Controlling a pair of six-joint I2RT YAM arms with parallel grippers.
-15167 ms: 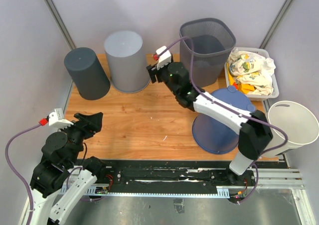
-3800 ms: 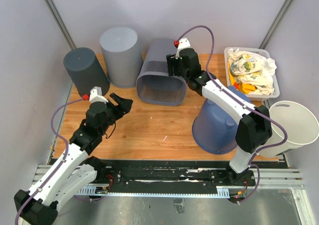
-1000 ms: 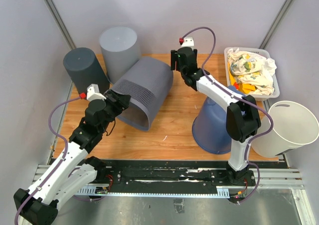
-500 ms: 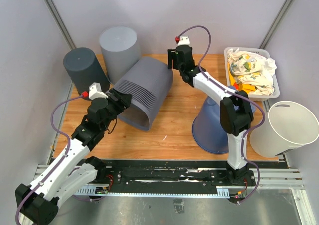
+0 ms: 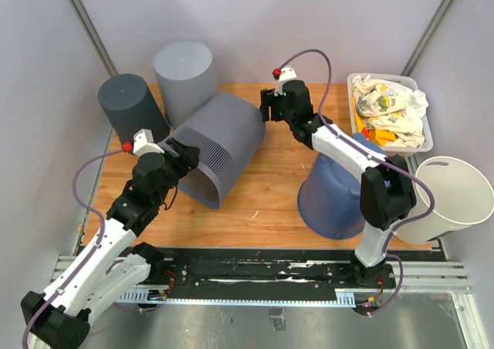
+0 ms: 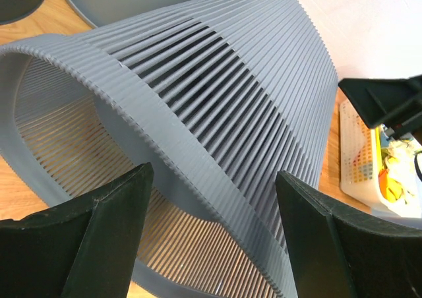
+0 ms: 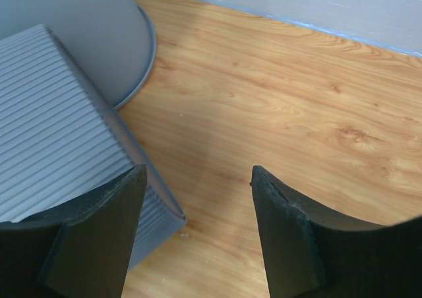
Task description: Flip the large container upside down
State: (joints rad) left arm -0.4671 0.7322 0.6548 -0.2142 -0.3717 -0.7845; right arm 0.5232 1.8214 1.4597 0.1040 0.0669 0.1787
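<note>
Slats run the length of the grey wastebasket (image 5: 220,144), which lies tipped on its side at the back left of the bench (image 5: 262,187). Its open mouth faces the near left and its closed base points toward the back right. The lower edge of the mouth rests on the wood.

The left end effector (image 5: 187,157) is at the mouth, released. In the left wrist view its two fingers (image 6: 112,206) stand wide apart, the ribbed rim band runs between them, and neither finger presses on it.

The right end effector (image 5: 266,108) is at the base corner, also spread open. One finger overlaps that corner in the right wrist view, and contact cannot be told.

Behind the wastebasket stand an upturned dark grey bin (image 5: 133,110) and a light grey bin (image 5: 185,75). An upturned blue tub (image 5: 340,187) sits well apart on the right.
</note>
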